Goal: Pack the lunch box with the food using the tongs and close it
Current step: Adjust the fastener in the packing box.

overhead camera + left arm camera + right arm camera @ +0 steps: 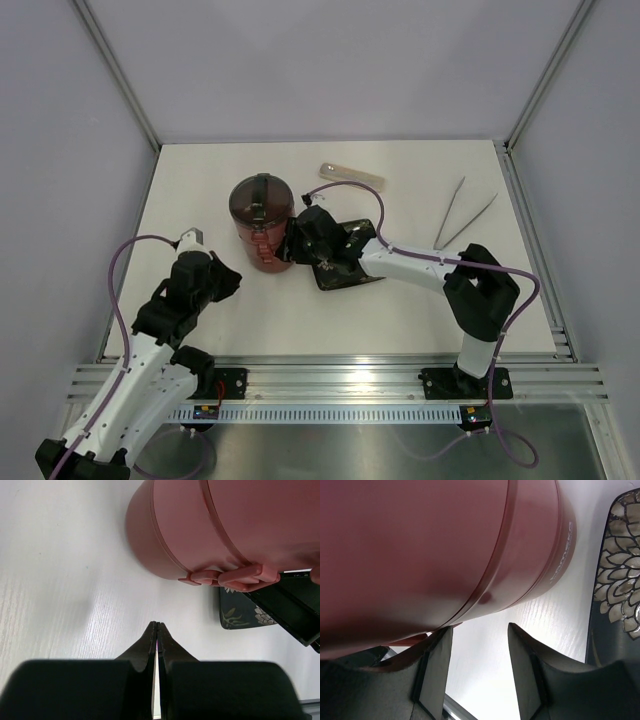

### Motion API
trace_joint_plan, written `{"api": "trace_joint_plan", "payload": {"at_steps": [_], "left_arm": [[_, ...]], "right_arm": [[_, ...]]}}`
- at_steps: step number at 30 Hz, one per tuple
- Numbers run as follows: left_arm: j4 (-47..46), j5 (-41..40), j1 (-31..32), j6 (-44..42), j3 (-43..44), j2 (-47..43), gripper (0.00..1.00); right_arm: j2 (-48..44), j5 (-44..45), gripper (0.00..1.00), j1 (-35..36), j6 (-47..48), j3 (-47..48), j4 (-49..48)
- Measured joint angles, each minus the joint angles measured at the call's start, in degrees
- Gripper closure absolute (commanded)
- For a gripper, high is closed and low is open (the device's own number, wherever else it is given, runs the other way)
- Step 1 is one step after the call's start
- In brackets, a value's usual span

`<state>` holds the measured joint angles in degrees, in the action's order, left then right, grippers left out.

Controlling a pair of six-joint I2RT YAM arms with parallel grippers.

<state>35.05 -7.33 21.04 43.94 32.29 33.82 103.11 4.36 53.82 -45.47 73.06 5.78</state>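
Observation:
The lunch box (262,215) stands stacked and lidded left of the table's middle, a dark handle across its top. In the left wrist view the lunch box (215,525) shows its pink side clasp (230,575). My right gripper (293,243) is open right beside its right flank. In the right wrist view the lunch box (445,545) fills the upper left, and my right gripper (479,628) holds nothing, its left finger (437,650) close under the box's wall. My left gripper (157,623) is shut and empty, short of the box's near-left side. The tongs (462,222) lie at the right. No food shows.
A black flower-patterned plate (345,268) lies under the right arm, just right of the lunch box; its corner (240,615) shows in the left wrist view and its edge (617,580) in the right wrist view. A long translucent case (352,176) lies behind them.

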Motion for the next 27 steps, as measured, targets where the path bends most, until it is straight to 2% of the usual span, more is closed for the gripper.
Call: {"api": "trace_joint_plan", "payload": {"at_steps": [12,27], "left_arm": [[1.7,-0.15,0.0,-1.29,0.76,0.37,1.0],[2.1,-0.79,0.0,-1.9,1.14,-0.26,1.0]], "right_arm": [[0.04,5.64,0.45,2.86,-1.31,-0.11,-1.68],[0.15,6.58,0.47,8.79,-0.85,0.22,-2.19]]}}
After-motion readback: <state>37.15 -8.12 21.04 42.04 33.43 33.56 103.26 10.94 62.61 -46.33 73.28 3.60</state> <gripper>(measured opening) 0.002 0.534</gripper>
